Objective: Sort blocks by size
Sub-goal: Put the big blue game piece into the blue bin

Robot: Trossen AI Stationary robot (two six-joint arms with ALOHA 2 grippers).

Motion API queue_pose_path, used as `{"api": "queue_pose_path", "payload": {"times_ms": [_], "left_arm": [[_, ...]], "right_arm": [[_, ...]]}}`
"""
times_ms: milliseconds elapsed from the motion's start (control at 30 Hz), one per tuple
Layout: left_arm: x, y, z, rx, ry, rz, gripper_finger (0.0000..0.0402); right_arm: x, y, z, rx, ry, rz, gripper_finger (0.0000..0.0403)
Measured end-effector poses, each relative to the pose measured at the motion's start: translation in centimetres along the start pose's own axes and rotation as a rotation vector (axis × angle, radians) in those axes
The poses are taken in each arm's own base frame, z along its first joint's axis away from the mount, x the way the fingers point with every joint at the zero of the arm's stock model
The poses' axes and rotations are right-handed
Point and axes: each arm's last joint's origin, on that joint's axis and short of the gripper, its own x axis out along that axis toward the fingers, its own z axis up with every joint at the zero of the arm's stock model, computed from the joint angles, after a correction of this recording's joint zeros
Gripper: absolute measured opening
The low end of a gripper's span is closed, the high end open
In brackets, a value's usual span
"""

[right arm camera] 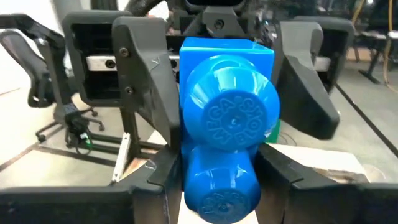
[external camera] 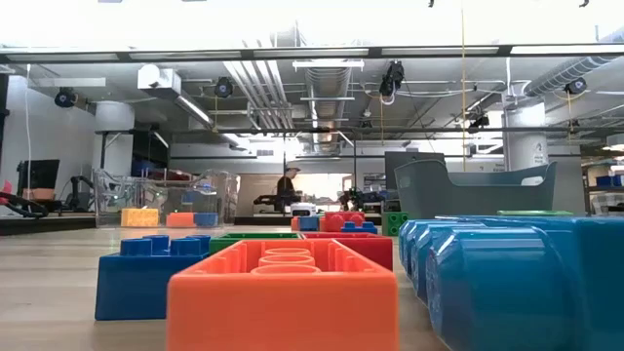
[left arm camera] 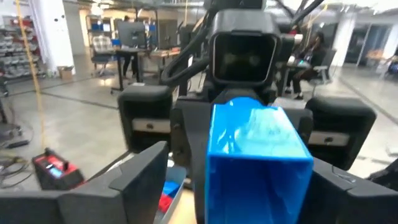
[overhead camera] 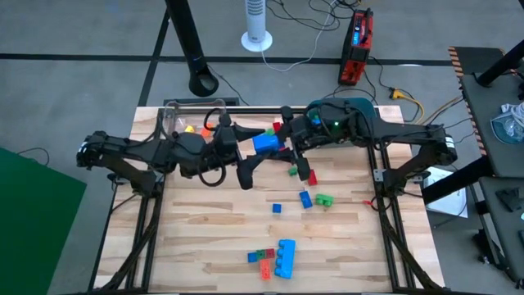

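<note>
Both grippers meet at one chunky blue brick (overhead camera: 266,142), held in the air over the far middle of the pale wooden table (overhead camera: 205,238).

The right gripper (right arm camera: 217,171) clasps the glossy brick, whose round embossed studs face its camera. The left gripper (left arm camera: 249,180) has its matte black fingers spread on either side of the brick's smooth hollow end. Whether they touch it cannot be told. Other small bricks (overhead camera: 304,197) lie scattered mid-table, and a long blue studded brick (overhead camera: 285,257) lies near the front edge.
</note>
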Motion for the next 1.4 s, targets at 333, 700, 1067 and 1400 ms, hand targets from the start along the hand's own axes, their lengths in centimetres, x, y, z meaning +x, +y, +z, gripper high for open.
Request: {"api": "queue_pose_path", "payload": {"times_ms": [333,700,1067,1400], "left_arm": [[-1.1,0.8,-0.6,0.018,0.114,0.019,0.0268],[-2.5,2.1,-2.3,-0.069,0.297,0.2,0.0268],[-2.8,2.3,-3.8,-0.222,0.397,0.271,0.0268],[-2.9,2.5,-4.1,-0.277,0.416,0.298,0.0268]], "right_arm": [[-0.9,-1.7,-1.0,0.056,0.114,-0.104,0.0131],[-5.9,-8.6,-7.9,0.092,0.816,-0.995,0.0133],[-13.1,-17.8,-19.1,0.695,1.242,-1.204,0.0145],[-13.7,-19.2,-20.0,0.763,1.202,-1.189,0.0158]]}}
